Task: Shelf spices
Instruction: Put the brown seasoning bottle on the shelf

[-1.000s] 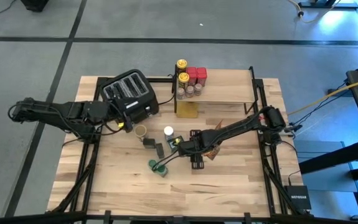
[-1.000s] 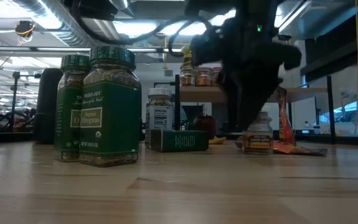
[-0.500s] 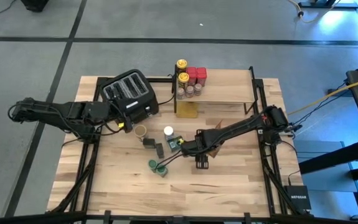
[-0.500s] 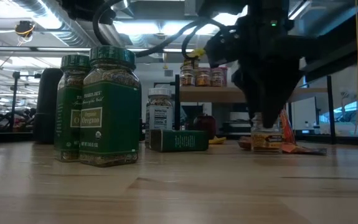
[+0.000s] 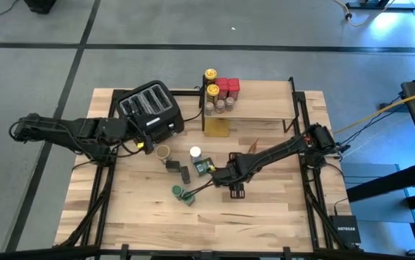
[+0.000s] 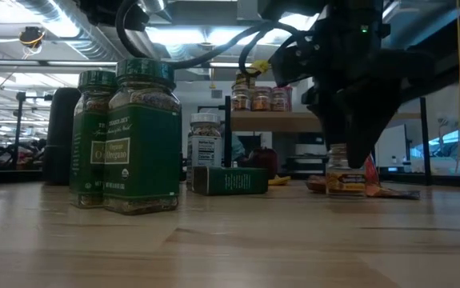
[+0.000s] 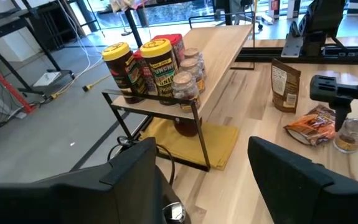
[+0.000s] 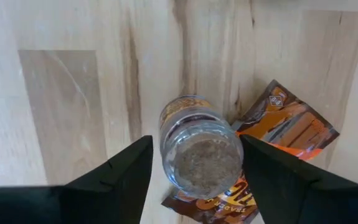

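Note:
My right gripper (image 5: 234,178) points down at mid-table, open, with its fingers on either side of a small clear spice jar (image 8: 200,155) that stands on its base (image 6: 346,172) beside an orange-brown foil packet (image 8: 291,124). The shelf (image 5: 261,108) at the far side carries yellow-lidded, red-lidded and small clear jars (image 7: 160,68) at its left end. Two green-lidded jars (image 6: 138,136) stand near the table's near edge. My left gripper (image 5: 141,143) waits, open, by the toaster (image 5: 149,108). My right gripper comes at the jar from above, pointing down, with one finger on each side of its top. One finger (image 8: 259,174) seems to lie against the lid's rim (image 8: 240,163), while a strip of table shows between the other finger and the jar. The jar stands upright on the table.
A white-lidded jar (image 5: 195,152), a tan-lidded jar (image 5: 163,152), a green tin (image 5: 204,167) and two dark jars (image 5: 179,169) lie left of the right gripper. A brown packet (image 7: 284,84) stands near the shelf. The shelf's right part (image 5: 272,101) is bare.
My right gripper has moved a little toward the table's right edge. In the low view the clear jar under it has shifted slightly rightward with it, staying upright on the table.

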Robot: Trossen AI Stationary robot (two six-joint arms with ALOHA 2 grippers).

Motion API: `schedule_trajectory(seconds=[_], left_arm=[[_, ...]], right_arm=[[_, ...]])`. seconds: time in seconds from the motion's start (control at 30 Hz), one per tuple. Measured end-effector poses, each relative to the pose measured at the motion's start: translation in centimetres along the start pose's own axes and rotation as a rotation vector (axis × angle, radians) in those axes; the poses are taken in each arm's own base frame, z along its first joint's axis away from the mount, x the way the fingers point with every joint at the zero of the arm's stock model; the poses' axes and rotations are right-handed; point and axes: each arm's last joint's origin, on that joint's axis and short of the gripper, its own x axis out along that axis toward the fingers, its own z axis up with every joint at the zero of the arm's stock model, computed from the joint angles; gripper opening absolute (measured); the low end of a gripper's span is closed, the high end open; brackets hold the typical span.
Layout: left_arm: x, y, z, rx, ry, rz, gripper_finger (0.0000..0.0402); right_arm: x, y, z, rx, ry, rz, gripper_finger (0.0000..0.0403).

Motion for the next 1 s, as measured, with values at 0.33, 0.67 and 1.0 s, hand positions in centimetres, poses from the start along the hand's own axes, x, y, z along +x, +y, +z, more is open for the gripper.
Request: schedule_trajectory(seconds=[0.33, 0.67, 1.0], left_arm=[[0.0, 0.0, 0.0, 0.002, 0.001, 0.000, 0.0249], [0.0, 0.0, 0.0, 0.002, 0.001, 0.000, 0.0249], [0.0, 0.0, 0.0, 0.001, -0.001, 0.000, 0.0249]], right_arm=[[-0.1, 0.0, 0.0, -0.023, -0.005, 0.001, 0.0182], [-1.7, -0.3, -0.5, -0.024, -0.021, 0.005, 0.0186], [-9.6, -2.8, -1.6, 0.020, -0.169, -0.147, 0.0191]])
